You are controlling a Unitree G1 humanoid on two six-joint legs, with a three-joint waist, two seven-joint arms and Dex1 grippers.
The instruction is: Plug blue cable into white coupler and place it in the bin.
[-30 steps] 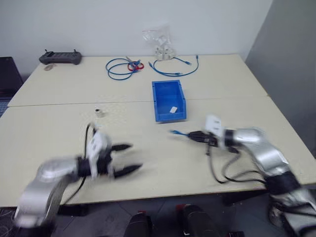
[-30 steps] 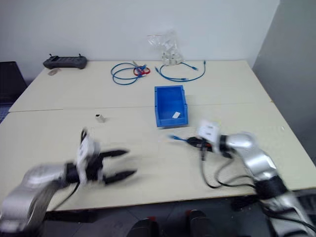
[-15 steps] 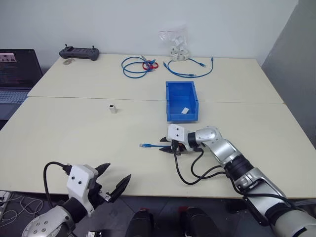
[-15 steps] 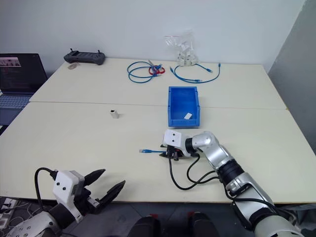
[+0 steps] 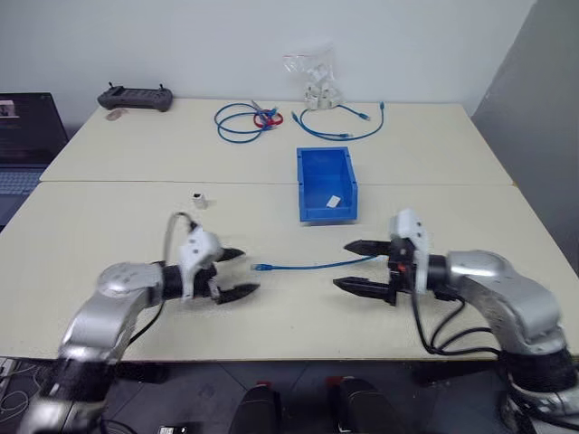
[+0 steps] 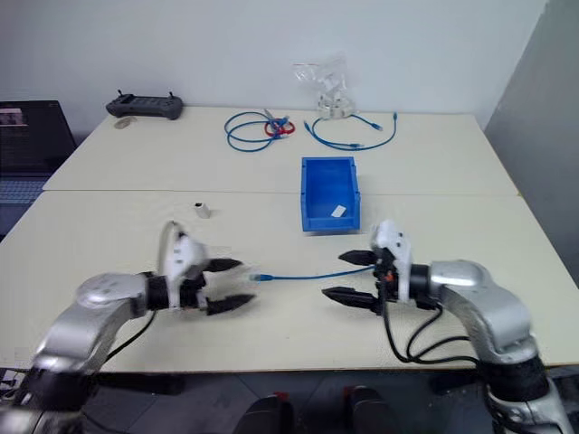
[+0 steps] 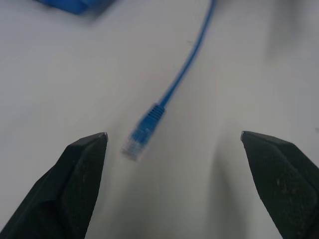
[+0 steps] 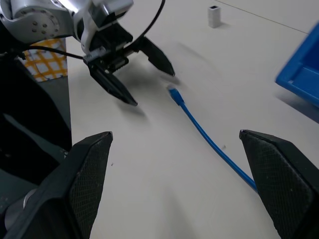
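The cable (image 5: 312,265) lies free on the table (image 5: 109,226), between my two grippers; my left gripper (image 5: 233,274) faces its plug with jaws spread wide and empty; my right gripper (image 5: 355,266) stands at the other end, jaws also wide apart, holding nothing. The coupler (image 5: 198,197) stands alone on the table beyond my left gripper, well apart from the cable; the bin (image 5: 327,183) is just beyond the cable, with a white slip (image 5: 334,201) inside. At the far edge are a coiled cable (image 5: 242,120), a looped cable (image 5: 339,122), a plastic bag (image 5: 312,77) and a controller (image 5: 135,97); nothing lies between the grippers and the cable.
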